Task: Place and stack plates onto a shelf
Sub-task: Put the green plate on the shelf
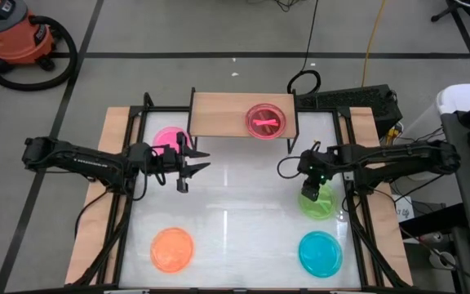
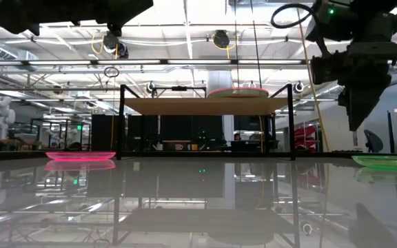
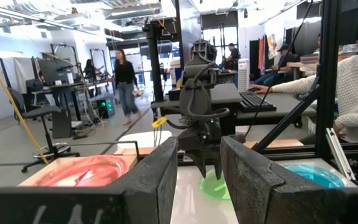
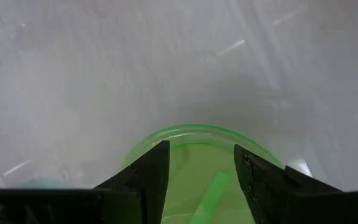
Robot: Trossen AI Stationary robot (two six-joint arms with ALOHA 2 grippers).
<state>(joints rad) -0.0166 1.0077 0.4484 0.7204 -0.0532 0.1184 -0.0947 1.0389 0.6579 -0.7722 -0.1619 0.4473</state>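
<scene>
A red-pink plate (image 1: 264, 121) lies flat on the light-wood shelf (image 1: 219, 114) at the table's far side. A pink plate (image 1: 168, 137), an orange plate (image 1: 172, 249), a blue plate (image 1: 320, 253) and a green plate (image 1: 321, 204) lie flat on the white tabletop. My right gripper (image 4: 201, 168) points steeply down over the green plate (image 4: 197, 186), open and clear above it in the low view (image 2: 357, 117). My left gripper (image 1: 192, 165) hovers level just right of the pink plate, open and with nothing between its fingers (image 3: 199, 180).
The shelf's thin black legs (image 2: 121, 124) stand on the tabletop at the far side, with open room beneath the board. A black frame (image 1: 357, 220) runs along the table's edges. People sit and walk in the room beyond the table.
</scene>
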